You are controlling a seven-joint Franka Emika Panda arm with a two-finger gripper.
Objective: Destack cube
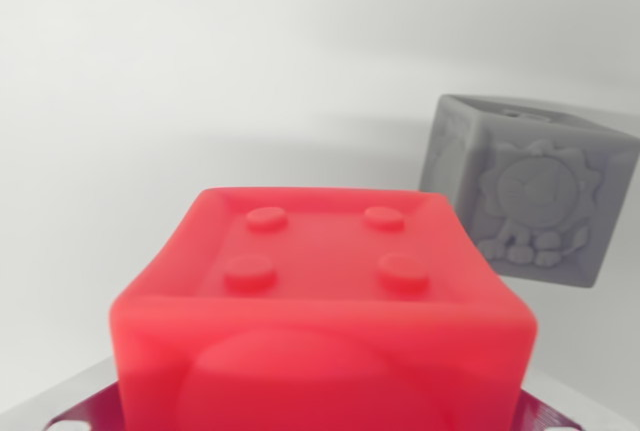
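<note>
Red cube (320,321) near, filling the lower middle, four studs on top. Grey cube (530,191) farther right, apart, on white surface (150,101). Jaws partly seen; closed on the red cube.

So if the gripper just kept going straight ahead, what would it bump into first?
Most likely no other object: it's already holding the red cube, which fills the near centre of the wrist view. The grey cube sits farther off to the wrist view's right. Only the gripper's fingertips are visible, so depth is uncertain.

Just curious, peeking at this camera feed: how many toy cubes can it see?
2. A red plastic cube with four studs fills the near centre; a grey embossed cube sits behind, toward the wrist view's right. Others may be hidden.
</note>
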